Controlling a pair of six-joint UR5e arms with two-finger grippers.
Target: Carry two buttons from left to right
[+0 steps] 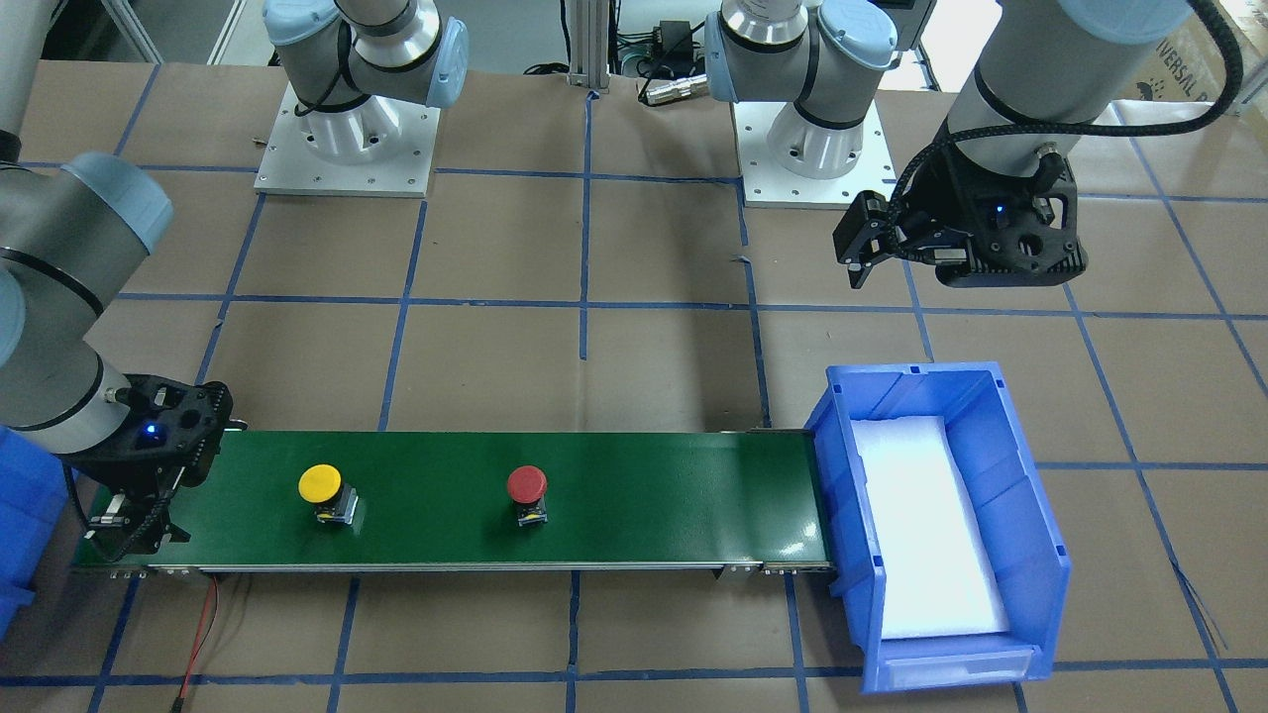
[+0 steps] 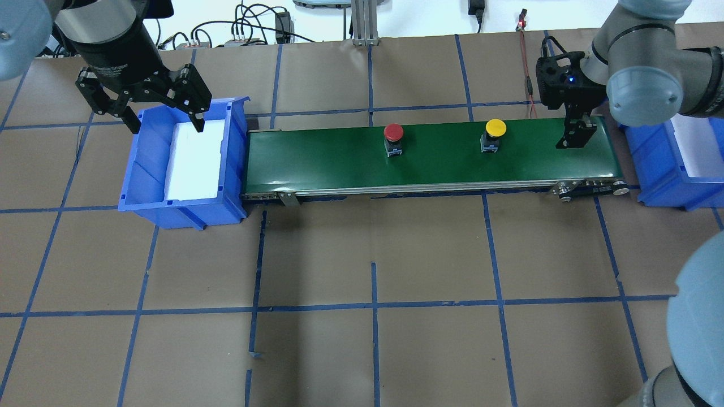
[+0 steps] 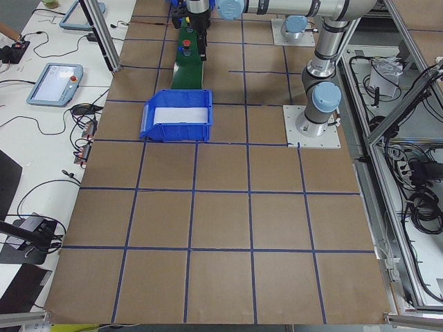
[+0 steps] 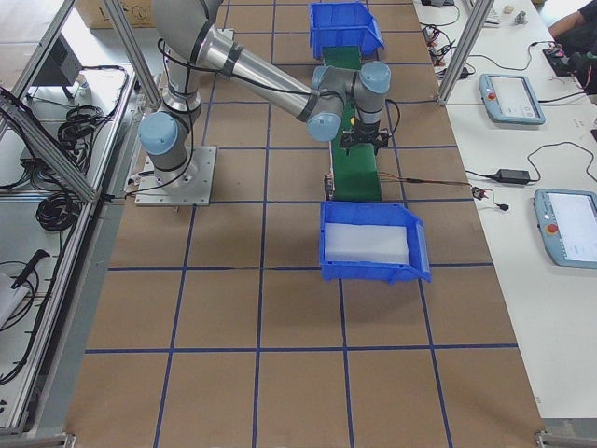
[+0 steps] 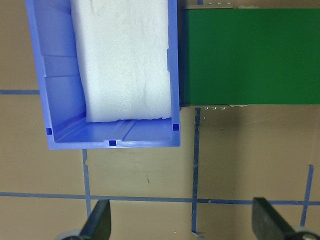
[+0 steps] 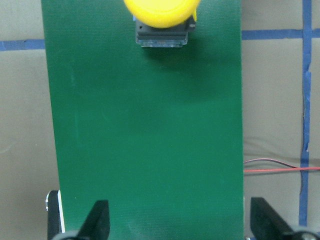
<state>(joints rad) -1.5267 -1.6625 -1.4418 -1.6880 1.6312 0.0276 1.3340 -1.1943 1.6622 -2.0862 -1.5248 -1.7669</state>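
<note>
Overhead view, read left to right.

- Left pincer: hangs over the far rim of a blue bin, fingers spread wide. In its wrist view the two fingertips stand well apart over bare desk, with the bin at 11 o'clock.
- The blue bin holds a white foam pad on its floor. Its right wall is just beside the left end of the green conveyor belt.
- Red button: upright on the belt near mid-length, towards the far edge, cap up.
- Yellow button: upright on the same belt, at 3 o'clock from the red one and well apart from it (both sit on short dark bases).
- Right pincer: low over the belt's right end, at 3 o'clock from the yellow button and not touching it. Its wrist view shows the fingers wide apart, the belt between them and the yellow cap at 12 o'clock. The fingers are clear of the belt.
- A second blue bin sits just beyond the belt's right end, partly hidden by the right arm.
- The desk is covered in brown paper with a blue tape grid.
</note>
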